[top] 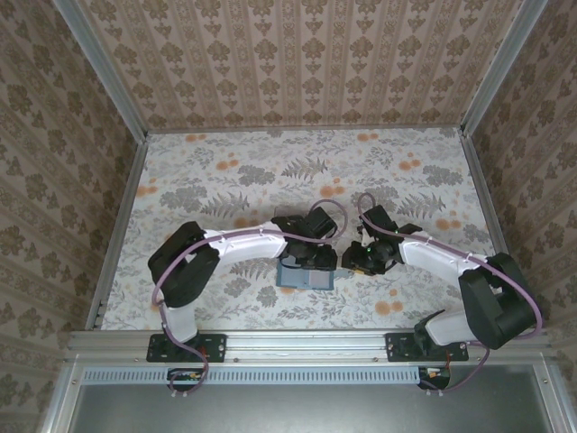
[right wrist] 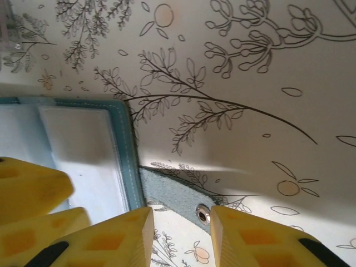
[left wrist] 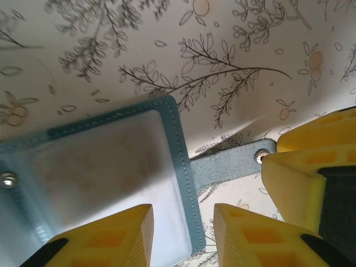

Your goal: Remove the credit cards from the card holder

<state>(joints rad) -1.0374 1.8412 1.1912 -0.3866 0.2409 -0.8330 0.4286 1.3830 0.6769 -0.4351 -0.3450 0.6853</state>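
The teal card holder (top: pixel 306 276) lies open on the flowered table, between the two arms. Its right panel (left wrist: pixel 105 167) has a stitched teal border and a clear pocket with a pale card (right wrist: pixel 78 150) inside; the dark grey card is hidden. A strap tab with a metal snap (left wrist: pixel 260 156) sticks out to the right. My left gripper (left wrist: pixel 183 236) is open and low, its jaws straddling the panel's right edge. My right gripper (right wrist: pixel 181 236) is open too, with the snap end of the strap (right wrist: pixel 201 212) between its yellow fingers. The grippers almost touch.
A corner of clear plastic (right wrist: pixel 6 28) shows at the top left of the right wrist view. Metal rails (top: pixel 117 225) and patterned walls close in the table (top: pixel 270 171), which stretches beyond the arms.
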